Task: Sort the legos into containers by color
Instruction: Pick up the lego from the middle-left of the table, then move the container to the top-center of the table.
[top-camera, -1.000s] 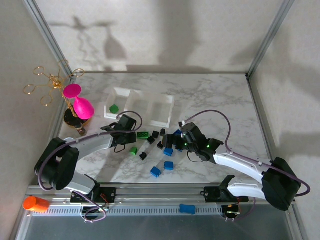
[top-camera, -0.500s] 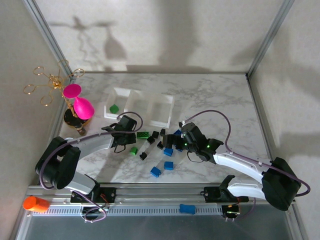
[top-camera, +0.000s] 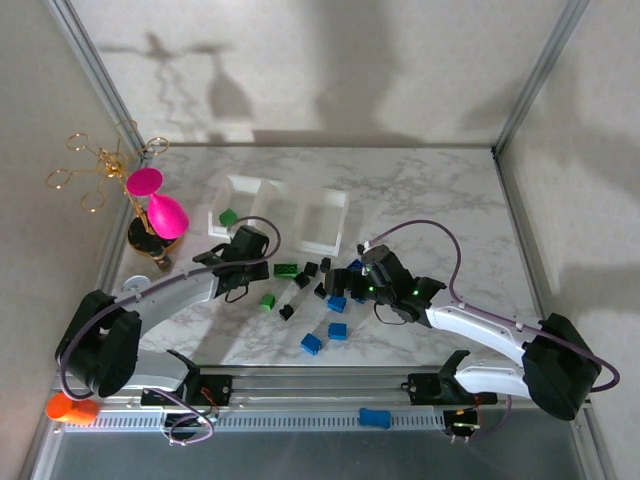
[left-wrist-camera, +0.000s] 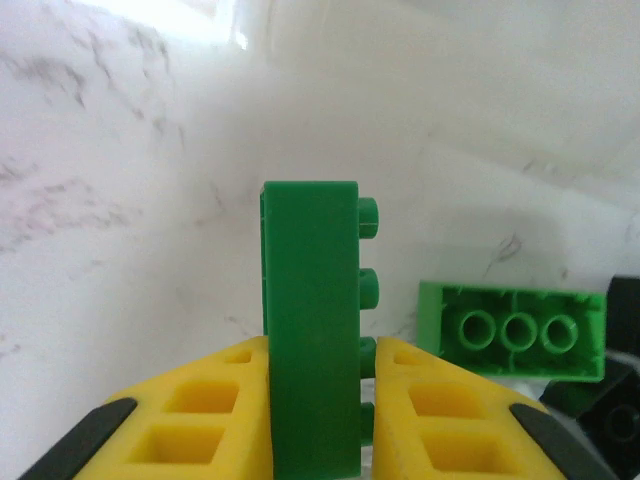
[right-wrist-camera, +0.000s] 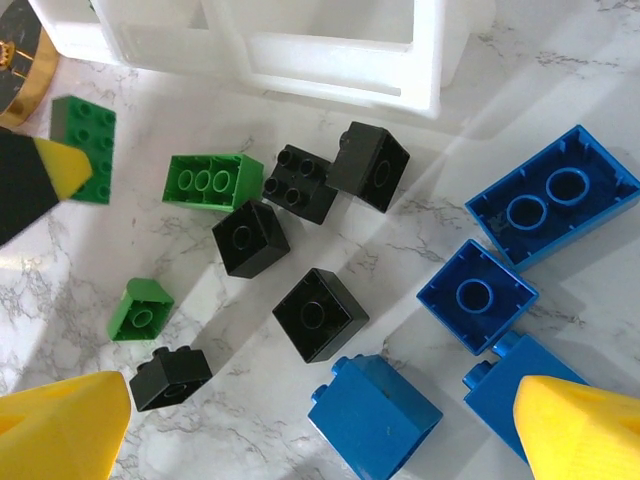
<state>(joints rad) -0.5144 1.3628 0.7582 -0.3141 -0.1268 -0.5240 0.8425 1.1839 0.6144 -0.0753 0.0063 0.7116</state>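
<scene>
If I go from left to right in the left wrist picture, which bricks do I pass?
Upright green oblong plastic brick held in the left pincer → green oblong plastic brick lying hollow side showing → black plastic brick at the right edge.

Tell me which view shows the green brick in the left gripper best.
The left wrist view: the green brick stands upright, clamped in the left gripper, studs pointing right. The right wrist view shows its studded face, small, at the left edge.
</scene>
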